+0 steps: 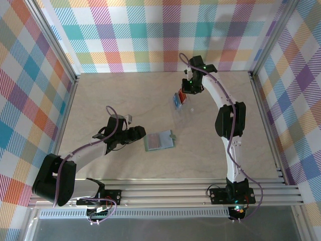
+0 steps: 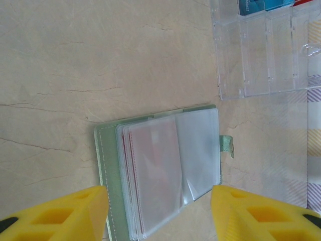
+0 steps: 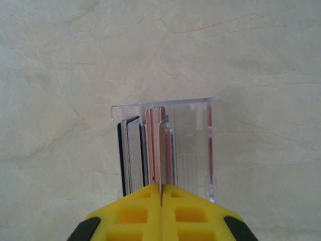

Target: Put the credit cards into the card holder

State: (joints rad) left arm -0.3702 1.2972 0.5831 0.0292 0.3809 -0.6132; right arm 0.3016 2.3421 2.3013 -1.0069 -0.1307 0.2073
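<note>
The card holder [image 1: 159, 141] lies open on the table, green cover down, its clear sleeves [image 2: 155, 175] facing up; red card edges show in the left sleeves. My left gripper [image 2: 158, 211] hovers part open beside its left edge, yellow fingers apart. Credit cards [image 3: 158, 145] stand on edge in a clear plastic tray [image 3: 193, 145]: pink-red ones in the middle, dark ones [image 3: 131, 155] to their left. My right gripper [image 3: 161, 193] is shut on the top edge of one pink-red card in that stack. From above, this gripper [image 1: 186, 93] sits over the cards [image 1: 178, 100].
The clear tray [image 2: 266, 55] lies beyond the card holder, with blue cards [image 2: 258, 5] at its far end. A small green strap [image 2: 227, 144] sticks out of the holder's right side. Metal rails [image 1: 266, 120] and checked walls border the table.
</note>
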